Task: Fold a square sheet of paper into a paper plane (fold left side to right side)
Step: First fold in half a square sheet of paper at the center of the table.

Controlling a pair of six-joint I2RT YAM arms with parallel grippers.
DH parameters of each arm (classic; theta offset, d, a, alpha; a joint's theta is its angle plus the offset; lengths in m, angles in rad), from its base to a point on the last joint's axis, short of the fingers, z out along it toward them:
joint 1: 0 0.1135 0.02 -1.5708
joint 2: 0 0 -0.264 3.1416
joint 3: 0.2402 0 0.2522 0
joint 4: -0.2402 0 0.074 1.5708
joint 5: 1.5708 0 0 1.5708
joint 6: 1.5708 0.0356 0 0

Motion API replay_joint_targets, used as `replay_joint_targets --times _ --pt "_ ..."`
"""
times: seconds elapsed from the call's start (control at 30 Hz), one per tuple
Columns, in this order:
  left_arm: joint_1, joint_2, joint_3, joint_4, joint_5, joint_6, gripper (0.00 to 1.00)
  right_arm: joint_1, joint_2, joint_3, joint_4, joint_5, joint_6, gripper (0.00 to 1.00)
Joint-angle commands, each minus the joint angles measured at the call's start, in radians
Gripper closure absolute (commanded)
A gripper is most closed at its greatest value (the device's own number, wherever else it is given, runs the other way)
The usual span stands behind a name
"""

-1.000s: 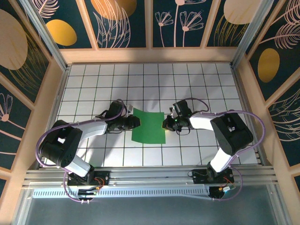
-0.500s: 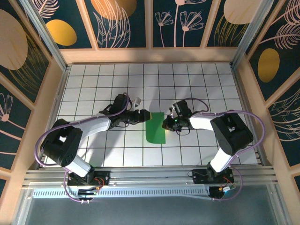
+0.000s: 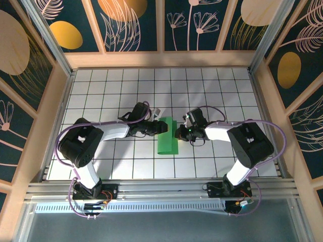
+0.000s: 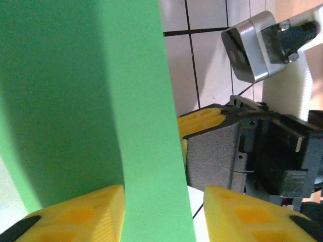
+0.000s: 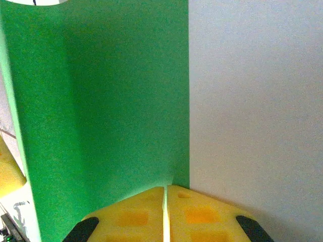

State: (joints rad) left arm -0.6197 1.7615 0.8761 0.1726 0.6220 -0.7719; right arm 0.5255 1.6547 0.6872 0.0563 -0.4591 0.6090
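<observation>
The square sheet of paper (image 3: 167, 137) lies mid-floor on the white tiled table (image 3: 101, 91), its left half raised and curling over toward 3 o'clock. The left gripper (image 3: 159, 126) sits at the sheet's 10 o'clock and the right gripper (image 3: 180, 133) at its 3 o'clock edge. Thin, light and floppy, the paper will probably buckle or slide unless pinned, so an edge pinch near a corner seems best. The left wrist view shows what the overhead view cannot resolve: the yellow fingers (image 4: 75, 217) are spread apart, with the green flap standing between them unclamped. In the right wrist view, that gripper's fingers (image 5: 131, 217) are pressed together, tips at the sheet's right edge.
</observation>
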Motion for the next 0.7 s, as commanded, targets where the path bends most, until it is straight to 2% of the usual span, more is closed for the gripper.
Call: replay_joint_targets --times 0.0,0.17,0.3,0.4,0.57,0.67 --pt "-0.003 0.016 0.017 0.013 -0.004 0.001 0.66 0.004 -0.040 -0.021 0.002 0.040 0.006 0.88" --pt "-0.003 0.022 0.010 0.009 -0.020 0.004 0.87 -0.010 -0.096 -0.021 -0.013 0.067 0.017 0.88" --pt "-0.003 0.022 0.008 0.008 -0.027 0.004 0.97 -0.035 -0.167 -0.044 -0.012 0.085 0.012 0.77" --pt "-0.004 0.021 0.007 0.007 -0.029 0.005 1.00 -0.067 -0.215 -0.084 0.036 0.011 0.016 0.67" --pt "-0.005 0.021 0.003 0.010 -0.035 0.004 1.00 -0.083 -0.266 -0.137 0.134 -0.102 0.039 0.48" --pt "-0.006 0.022 0.007 0.011 -0.033 0.000 1.00 -0.081 -0.244 -0.156 0.209 -0.176 0.071 0.43"
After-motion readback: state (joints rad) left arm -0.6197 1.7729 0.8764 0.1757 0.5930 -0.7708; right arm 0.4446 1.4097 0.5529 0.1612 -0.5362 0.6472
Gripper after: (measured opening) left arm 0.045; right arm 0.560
